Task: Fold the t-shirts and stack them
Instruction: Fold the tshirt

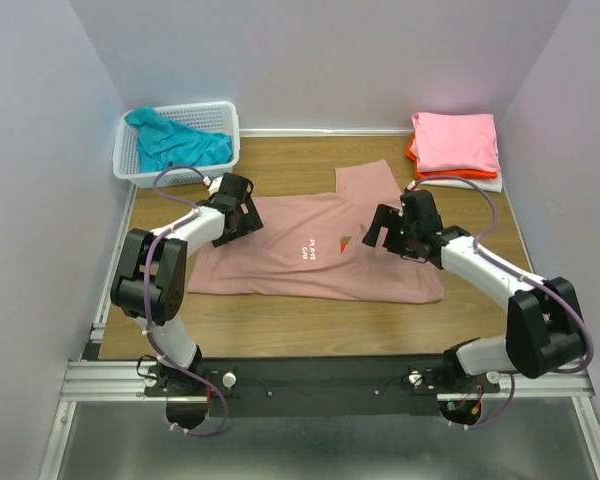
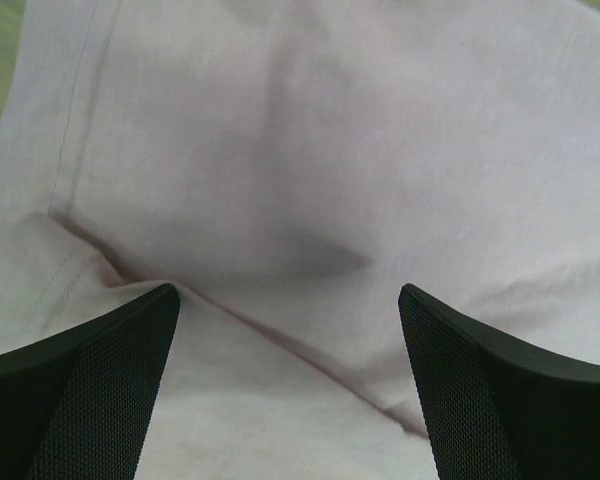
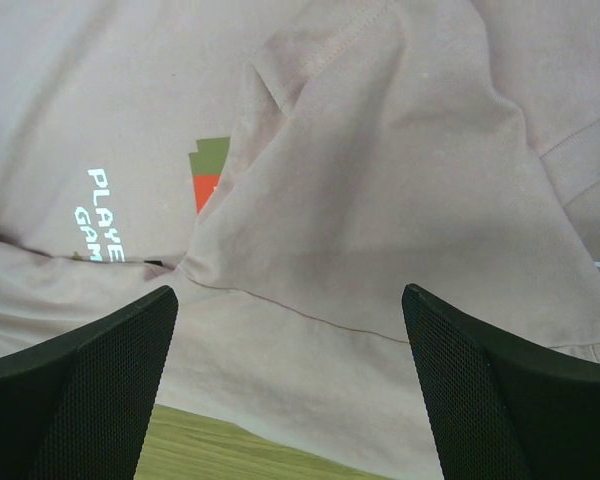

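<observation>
Top external view shows the dusty-pink t-shirt [image 1: 315, 268] spread on the table [image 1: 310, 325], with the left gripper [image 1: 242, 218] and right gripper [image 1: 380, 230] gaping wide over it, holding nothing. Expect light, limp cloth, so pinch a folded edge or hem rather than flat fabric.

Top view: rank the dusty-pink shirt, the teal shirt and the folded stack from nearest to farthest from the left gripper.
1. The dusty-pink shirt: spread mid-table, directly under the left gripper.
2. The teal shirt: in the white basket, far-left corner.
3. The folded stack: far-right corner, clearly the farthest.
</observation>
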`<state>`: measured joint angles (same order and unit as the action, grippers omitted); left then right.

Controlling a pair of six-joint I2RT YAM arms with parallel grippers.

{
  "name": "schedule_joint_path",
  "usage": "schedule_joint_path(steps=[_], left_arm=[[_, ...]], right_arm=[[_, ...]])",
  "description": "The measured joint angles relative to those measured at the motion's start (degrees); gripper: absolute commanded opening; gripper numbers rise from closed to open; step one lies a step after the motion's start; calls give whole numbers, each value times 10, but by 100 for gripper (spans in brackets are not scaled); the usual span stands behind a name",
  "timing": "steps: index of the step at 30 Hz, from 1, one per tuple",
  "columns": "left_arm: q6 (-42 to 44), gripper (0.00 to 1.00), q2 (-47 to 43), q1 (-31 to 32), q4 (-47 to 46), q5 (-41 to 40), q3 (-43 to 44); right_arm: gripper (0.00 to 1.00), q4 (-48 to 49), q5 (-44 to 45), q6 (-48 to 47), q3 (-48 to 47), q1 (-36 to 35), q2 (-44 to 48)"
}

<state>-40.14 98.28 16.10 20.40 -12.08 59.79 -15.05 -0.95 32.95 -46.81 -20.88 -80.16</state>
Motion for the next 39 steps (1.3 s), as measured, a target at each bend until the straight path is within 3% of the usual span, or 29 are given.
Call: schedule_joint_path(steps=[8, 14, 21, 27, 34, 39], left_arm=[[12, 98, 12, -3, 7, -10, 15], [11, 98, -32, -3, 24, -16, -17], [6, 98, -117, -2, 21, -21, -41], [-2, 98, -112, 24, -10, 3, -92], [-10, 98, -87, 55, -33, 13, -117], [-15, 98, -100, 68, -60, 10, -138]], right_arm=[[100, 1, 5, -1, 1, 0, 25], [100, 2, 26, -5, 6, 0, 22], [100, 5, 76, -9, -7, 0, -27], [100, 6, 94, -9, -4, 0, -60], [100, 20, 111, 0, 49, 0, -47], [100, 22, 123, 23, 108, 0, 19]])
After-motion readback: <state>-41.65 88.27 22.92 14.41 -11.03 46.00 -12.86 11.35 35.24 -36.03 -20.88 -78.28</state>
